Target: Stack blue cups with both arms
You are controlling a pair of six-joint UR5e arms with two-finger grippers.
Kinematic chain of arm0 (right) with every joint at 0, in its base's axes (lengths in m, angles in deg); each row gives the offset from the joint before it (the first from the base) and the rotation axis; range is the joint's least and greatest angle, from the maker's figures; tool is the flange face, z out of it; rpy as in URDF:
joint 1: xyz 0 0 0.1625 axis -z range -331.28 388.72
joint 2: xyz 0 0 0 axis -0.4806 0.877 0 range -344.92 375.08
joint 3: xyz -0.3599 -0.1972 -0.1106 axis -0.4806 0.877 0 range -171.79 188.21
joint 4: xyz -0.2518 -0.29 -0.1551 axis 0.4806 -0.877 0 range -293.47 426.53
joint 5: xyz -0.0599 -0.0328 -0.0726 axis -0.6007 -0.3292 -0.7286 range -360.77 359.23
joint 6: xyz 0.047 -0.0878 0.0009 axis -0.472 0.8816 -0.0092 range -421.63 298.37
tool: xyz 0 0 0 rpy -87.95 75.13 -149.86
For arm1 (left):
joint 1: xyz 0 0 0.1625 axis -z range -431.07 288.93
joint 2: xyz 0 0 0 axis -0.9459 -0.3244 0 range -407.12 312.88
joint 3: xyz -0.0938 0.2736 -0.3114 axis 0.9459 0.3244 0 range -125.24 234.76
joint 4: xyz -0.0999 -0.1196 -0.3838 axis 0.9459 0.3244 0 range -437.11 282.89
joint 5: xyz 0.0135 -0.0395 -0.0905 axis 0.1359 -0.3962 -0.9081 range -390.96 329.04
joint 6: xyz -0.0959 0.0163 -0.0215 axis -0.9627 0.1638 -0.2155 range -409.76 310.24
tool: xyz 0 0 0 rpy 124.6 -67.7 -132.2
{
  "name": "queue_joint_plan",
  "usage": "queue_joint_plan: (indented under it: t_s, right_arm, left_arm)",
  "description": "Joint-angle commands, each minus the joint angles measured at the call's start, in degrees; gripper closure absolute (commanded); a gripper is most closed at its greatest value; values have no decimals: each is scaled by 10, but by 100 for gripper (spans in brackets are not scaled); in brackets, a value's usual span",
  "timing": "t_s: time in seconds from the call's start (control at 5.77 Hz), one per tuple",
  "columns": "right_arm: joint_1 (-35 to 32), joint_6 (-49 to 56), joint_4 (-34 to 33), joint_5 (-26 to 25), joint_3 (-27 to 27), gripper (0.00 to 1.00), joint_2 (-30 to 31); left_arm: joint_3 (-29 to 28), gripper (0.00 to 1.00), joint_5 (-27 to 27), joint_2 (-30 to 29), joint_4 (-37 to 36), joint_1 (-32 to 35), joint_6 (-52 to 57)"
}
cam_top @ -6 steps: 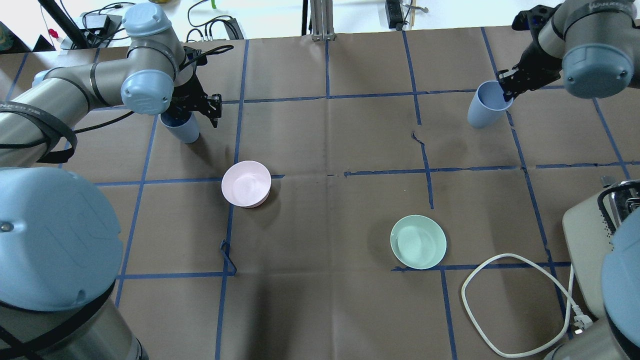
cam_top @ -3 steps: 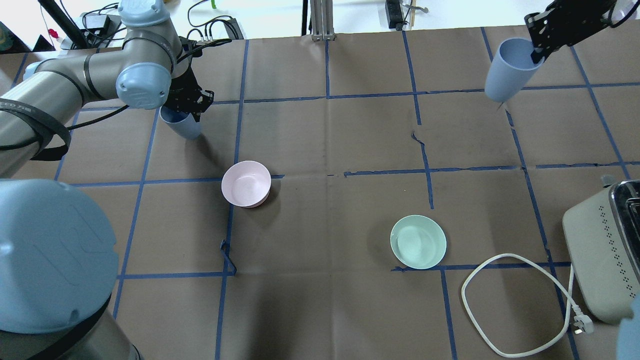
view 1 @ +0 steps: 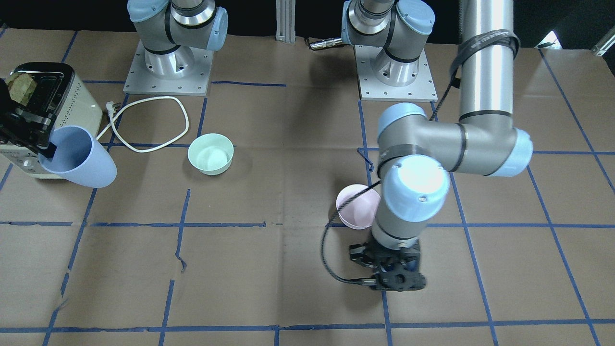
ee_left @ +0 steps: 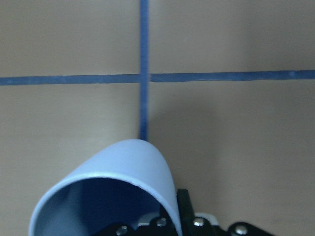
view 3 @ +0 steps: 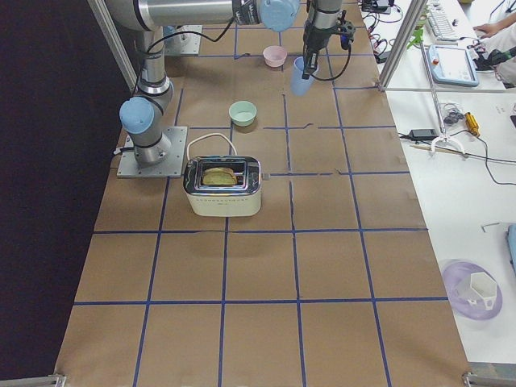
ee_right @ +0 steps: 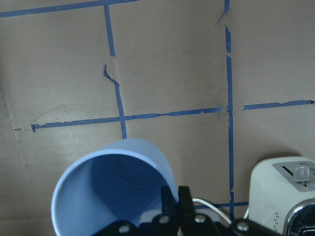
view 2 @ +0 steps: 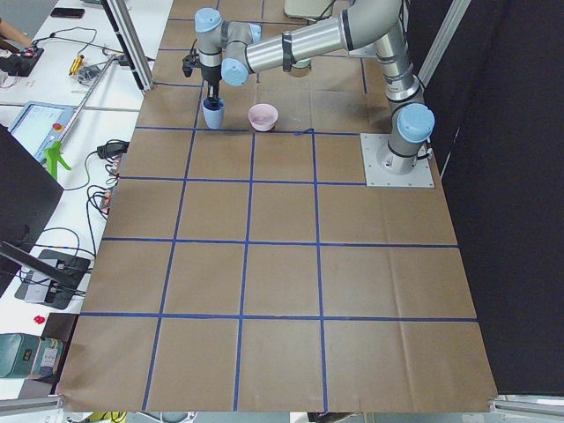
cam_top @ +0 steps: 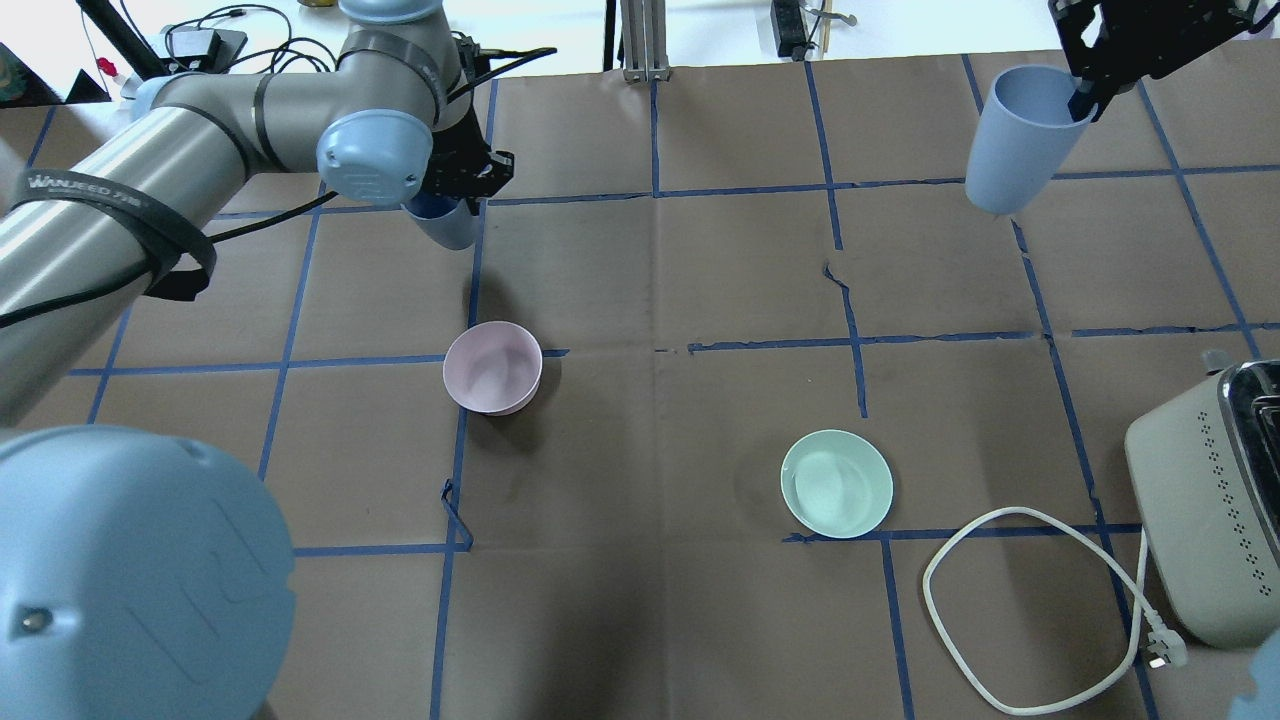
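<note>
Brown paper, taped into a blue grid, over the table (cam_top: pixel 640 620). Nearest the robot's base, on the right: cream toaster (cam_top: pixel 1210 520), looped white cable (cam_top: pixel 927 590) beside it. Next out, mint-green bowl (cam_top: pixel 836 483), upright, touching a tape line. Further out and leftward, pale pink bowl (cam_top: pixel 492 367), upright. Beyond that, left tool (cam_top: pixel 450 195) clamped on the rim of one blue cup (cam_top: pixel 452 228); hangs mouth-up near a tape crossing. Farthest, at the right: right tool (cam_top: pixel 1085 85) pinching the rim of the other blue cup (cam_top: pixel 1015 140), one finger inside the mouth; tilts, clear of the table. Well apart from each other.
</note>
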Motion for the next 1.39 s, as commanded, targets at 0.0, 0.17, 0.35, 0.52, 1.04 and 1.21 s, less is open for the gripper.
queue_joint_plan:
  t_s: [0.0,0.17,0.35,0.52,1.04,1.21]
  right_arm:
    - [-3,-1,2,1,0,94,-4]
    - [-3,0,1,1,0,94,-4]
    - [-3,2,1,1,-2,94,-4]
    - [-3,4,1,1,-2,94,-5]
    - [-3,6,0,1,-3,94,-5]
    - [-3,7,0,1,-3,94,-5]
  left_arm:
    - [-31,100,2,-42,-21,94,-128]
    - [-38,100,0,-69,-71,118,-167]
    - [-39,99,-2,-84,-108,129,-201]
    - [-39,98,-9,-83,-109,131,-204]
    - [-38,33,-17,-80,-110,144,-216]
    - [-38,1,-22,-73,-109,143,-214]
